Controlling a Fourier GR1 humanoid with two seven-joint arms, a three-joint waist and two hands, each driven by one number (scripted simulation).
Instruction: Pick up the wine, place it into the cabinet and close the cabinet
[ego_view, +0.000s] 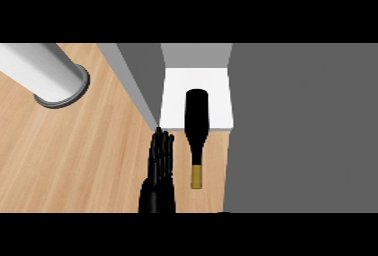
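Note:
The wine bottle (196, 125) is black with a gold cap. It lies lengthwise, its body on the white cabinet shelf (218, 80) and its neck sticking out past the shelf's front edge towards me. The grey cabinet door (140, 80) stands open at the shelf's right. My left hand (158, 172) is open just left of the bottle's neck and does not hold it. Its straight fingers point away from me, with the tips at the near edge of the cabinet's left side wall. Only a dark sliver at the lower edge may be my right hand (222, 212).
A pale grey cylinder (40, 70) with a dark ring at its end stands over the wooden counter (66, 160) at the upper left. A broad dark grey cabinet panel (303, 130) fills the right side.

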